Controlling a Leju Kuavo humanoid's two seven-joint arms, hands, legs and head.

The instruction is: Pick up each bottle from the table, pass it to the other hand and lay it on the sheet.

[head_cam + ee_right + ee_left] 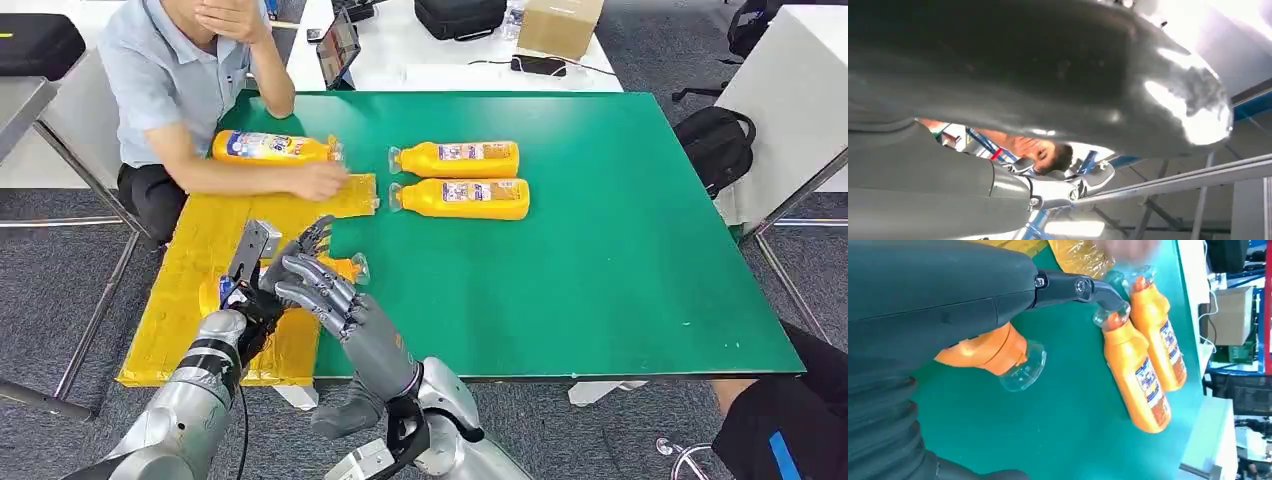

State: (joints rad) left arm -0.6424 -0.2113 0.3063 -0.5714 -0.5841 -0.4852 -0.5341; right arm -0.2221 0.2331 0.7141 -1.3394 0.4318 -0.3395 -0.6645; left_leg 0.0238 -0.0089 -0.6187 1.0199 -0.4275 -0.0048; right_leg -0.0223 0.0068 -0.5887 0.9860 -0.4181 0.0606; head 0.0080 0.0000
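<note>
Left robot hand (pixel 262 285) grips an orange bottle (pixel 993 351) over the yellow sheet (pixel 190 300).

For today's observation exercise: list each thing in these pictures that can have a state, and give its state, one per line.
Held bottle: gripped by left hand, over the yellow sheet's edge.
Right hand: fingers spread beside that bottle; empty.
Two bottles: lying side by side on the green table.
Far bottle: lying by a person's hand.

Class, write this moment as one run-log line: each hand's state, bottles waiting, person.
left hand: holds orange bottle | right hand: near same bottle, empty | green table: two bottles waiting | person's hand: on yellow sheet
</note>
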